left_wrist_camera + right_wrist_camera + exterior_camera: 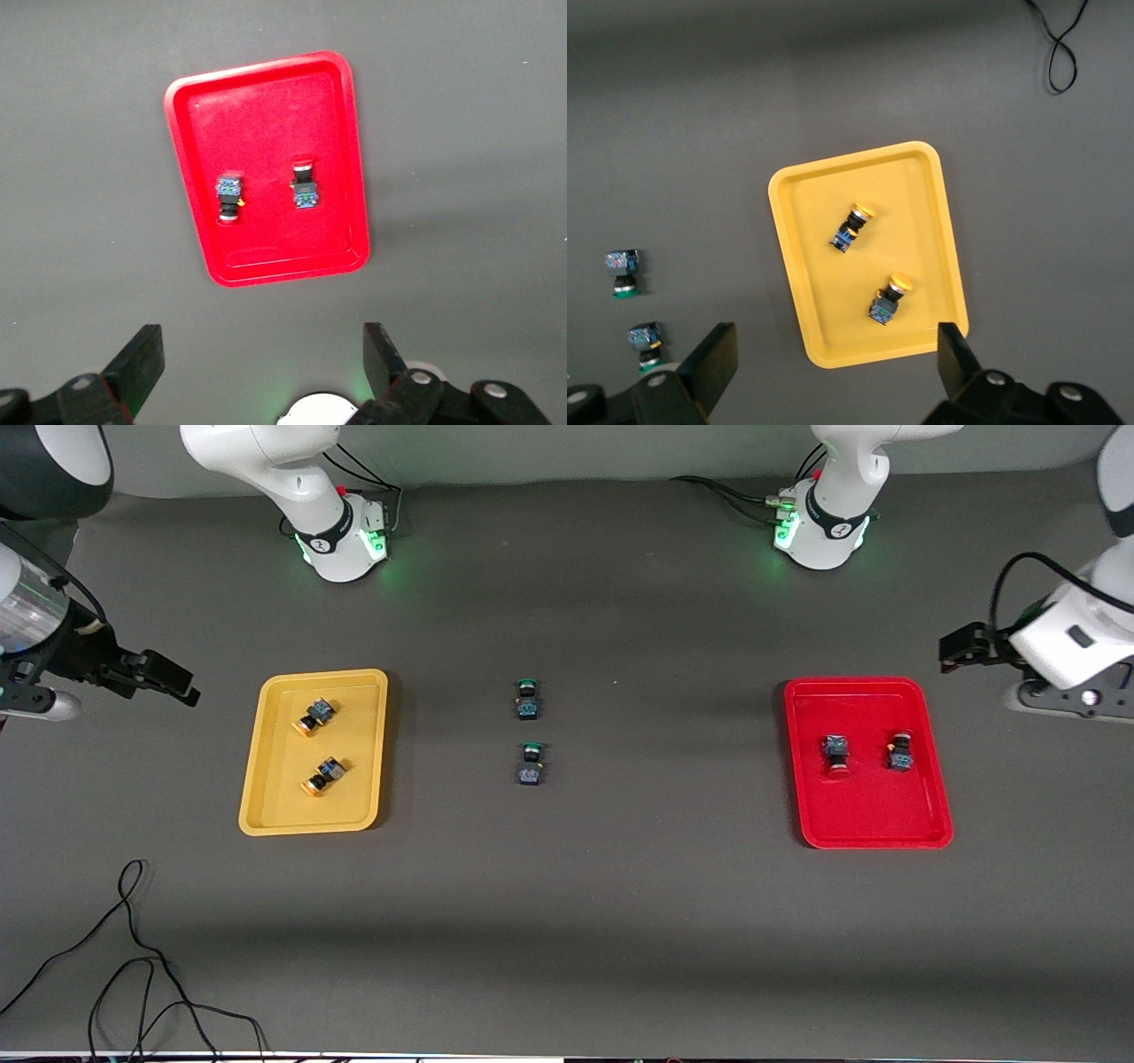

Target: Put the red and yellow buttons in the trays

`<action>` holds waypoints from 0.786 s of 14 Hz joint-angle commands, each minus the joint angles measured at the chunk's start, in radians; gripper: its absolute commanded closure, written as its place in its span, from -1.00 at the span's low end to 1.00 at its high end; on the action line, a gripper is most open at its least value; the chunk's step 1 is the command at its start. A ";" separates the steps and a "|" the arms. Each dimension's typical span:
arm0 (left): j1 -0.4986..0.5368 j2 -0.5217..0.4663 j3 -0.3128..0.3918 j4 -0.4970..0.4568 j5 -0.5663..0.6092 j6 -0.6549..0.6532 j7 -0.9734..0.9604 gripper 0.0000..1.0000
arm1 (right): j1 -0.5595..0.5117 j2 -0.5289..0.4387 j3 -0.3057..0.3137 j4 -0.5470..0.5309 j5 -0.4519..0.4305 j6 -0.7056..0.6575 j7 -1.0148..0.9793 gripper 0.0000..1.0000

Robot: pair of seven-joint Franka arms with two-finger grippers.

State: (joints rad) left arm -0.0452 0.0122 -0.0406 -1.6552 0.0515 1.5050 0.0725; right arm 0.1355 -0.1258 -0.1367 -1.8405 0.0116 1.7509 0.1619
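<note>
While both arms wait with fingers spread wide, the shallow yellow plastic tray (266,797) holds two dark-bodied push-buttons with orange-yellow caps (316,716) and the matching red tray (873,828) two red-capped ones (835,753). Two green-capped switches (528,699) lie on the table between the trays. Only the front view shows both trays; the right gripper (837,354) hangs above the yellow tray's end, the left gripper (264,359) near the red.

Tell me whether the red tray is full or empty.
Neither: the red tray holds two red buttons, lying side by side, with bare floor around them.
</note>
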 commanded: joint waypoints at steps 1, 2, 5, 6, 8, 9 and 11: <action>-0.052 -0.027 0.062 -0.017 -0.013 0.003 -0.011 -1.00 | -0.089 -0.043 0.097 -0.013 -0.022 -0.039 -0.044 -1.00; -0.048 -0.027 0.062 -0.015 -0.013 0.003 -0.011 -1.00 | -0.086 -0.048 0.097 -0.013 -0.033 -0.042 -0.059 -1.00; -0.045 -0.029 0.071 -0.014 -0.015 0.011 -0.013 -1.00 | -0.085 -0.051 0.098 -0.009 -0.036 -0.047 -0.088 -1.00; -0.045 -0.029 0.073 -0.014 -0.015 0.012 -0.013 -1.00 | -0.085 -0.046 0.098 -0.009 -0.036 -0.047 -0.091 -1.00; -0.045 -0.029 0.073 -0.014 -0.018 0.017 -0.013 -1.00 | -0.086 -0.035 0.098 -0.005 -0.036 -0.048 -0.091 -1.00; -0.045 -0.029 0.073 -0.014 -0.039 0.018 -0.025 -1.00 | -0.086 -0.034 0.103 -0.003 -0.036 -0.048 -0.084 -1.00; -0.044 -0.028 0.074 -0.014 -0.056 0.023 -0.031 -1.00 | -0.091 -0.034 0.114 0.006 -0.036 -0.048 -0.076 -1.00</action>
State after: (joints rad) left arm -0.0791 0.0040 0.0220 -1.6548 0.0157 1.5104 0.0600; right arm 0.0599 -0.1562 -0.0437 -1.8442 -0.0051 1.7098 0.0954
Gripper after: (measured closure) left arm 0.000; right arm 0.000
